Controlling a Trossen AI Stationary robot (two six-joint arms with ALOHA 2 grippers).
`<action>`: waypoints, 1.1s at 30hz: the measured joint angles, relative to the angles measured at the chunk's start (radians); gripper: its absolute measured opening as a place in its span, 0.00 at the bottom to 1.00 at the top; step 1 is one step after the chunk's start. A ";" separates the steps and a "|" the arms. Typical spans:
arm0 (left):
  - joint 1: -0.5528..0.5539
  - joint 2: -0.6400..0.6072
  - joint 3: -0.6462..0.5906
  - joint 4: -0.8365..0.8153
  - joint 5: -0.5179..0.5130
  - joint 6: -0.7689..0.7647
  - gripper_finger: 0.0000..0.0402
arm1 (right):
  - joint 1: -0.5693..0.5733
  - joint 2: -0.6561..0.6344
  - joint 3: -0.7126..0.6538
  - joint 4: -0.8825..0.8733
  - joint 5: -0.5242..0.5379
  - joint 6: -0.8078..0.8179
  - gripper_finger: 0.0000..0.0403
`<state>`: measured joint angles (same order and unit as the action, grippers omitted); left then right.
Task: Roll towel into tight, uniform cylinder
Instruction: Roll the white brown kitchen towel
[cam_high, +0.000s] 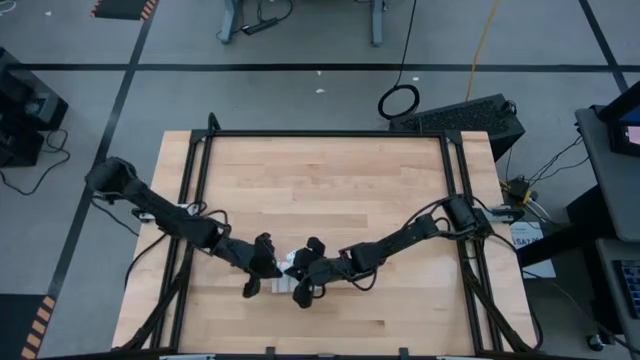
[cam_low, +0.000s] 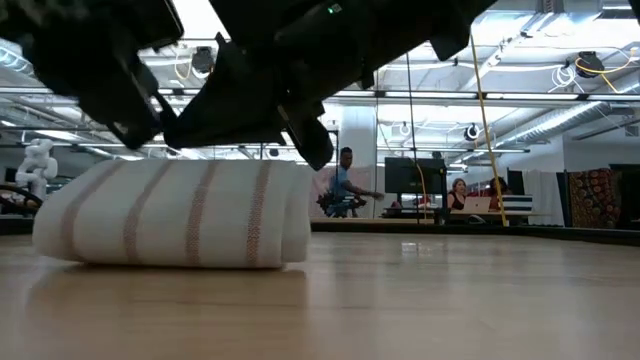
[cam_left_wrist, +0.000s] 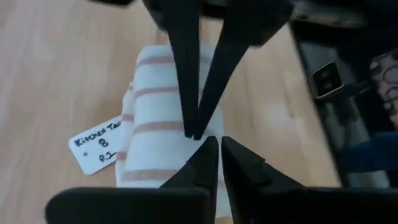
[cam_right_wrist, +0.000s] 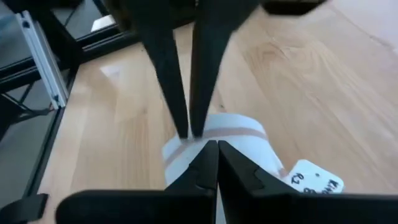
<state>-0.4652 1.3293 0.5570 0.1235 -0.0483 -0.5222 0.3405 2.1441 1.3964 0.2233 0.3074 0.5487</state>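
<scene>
High view: straight down over the whole bench (cam_high: 330, 190). Low view: bench-top level, close to the towel (cam_low: 180, 215), facing the room. 2 wrist views: close, looking down opposite ways; all 4 share the towel.

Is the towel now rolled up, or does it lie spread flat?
Rolled: the towel lies as one rounded bundle on the table.

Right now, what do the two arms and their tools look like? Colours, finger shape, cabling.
Both arms are black and jointed, with loose black cables running along them in the high view. The left tool and right tool are black too. Each ends in two slim, flat fingers tapering to narrow tips, on a wide black crossbar seen in the wrist views. No markings show on them.
</scene>
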 joint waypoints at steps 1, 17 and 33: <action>0.000 -0.030 0.000 -0.021 -0.002 -0.006 0.07 | 0.000 0.000 0.000 0.008 -0.003 -0.009 0.00; -0.041 -0.037 -0.127 0.181 -0.119 -0.023 0.07 | -0.016 0.047 -0.197 0.458 -0.100 -0.015 0.00; -0.039 0.085 -0.136 0.295 -0.056 -0.049 0.07 | -0.053 0.018 -0.226 0.496 -0.179 -0.039 0.00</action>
<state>-0.5037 1.4145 0.4209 0.4181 -0.1039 -0.5713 0.2871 2.1621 1.1699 0.7198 0.1284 0.5094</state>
